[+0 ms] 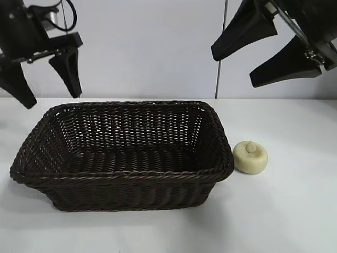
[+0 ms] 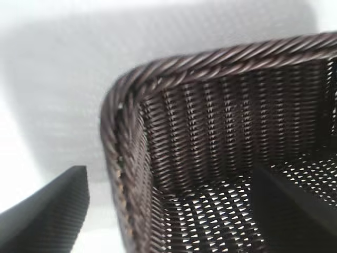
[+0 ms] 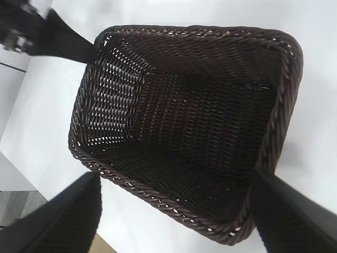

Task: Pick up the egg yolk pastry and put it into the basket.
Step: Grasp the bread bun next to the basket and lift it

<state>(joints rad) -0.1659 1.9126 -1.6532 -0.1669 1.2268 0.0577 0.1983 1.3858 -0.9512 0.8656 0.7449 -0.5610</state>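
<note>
**Pastry Waiting Outside the Basket**

A white table [image 1: 295, 211] is sitting in front of a plain pale wall. A big brown basket [image 1: 121, 176] is resting in the middle of the table. Nothing is lying inside it that the pictures show.

The pastry [image 1: 250, 157] is sitting on the table at about 3 o'clock from the basket. It is just beside the basket's rim, maybe touching it. It is standing flat with its little knob pointing up. Nothing is holding it.

The left gripper [image 1: 47, 79] is hanging high at about 10 o'clock from the basket, above its corner. Its jaws are standing wide apart and gripping nothing. In the left wrist view one finger is showing outside the basket's corner and one over the inside.

The right gripper [image 1: 263, 55] is hanging high at about 1 o'clock from the basket, above the pastry. Its jaws are also spread apart and gripping nothing.

So the job is looking not done yet. The pastry is not being picked up. A gripper is needing to come down, close on the pastry, lift it, carry it over the rim and let it go inside. The right gripper is looking like the closer one for that.
</note>
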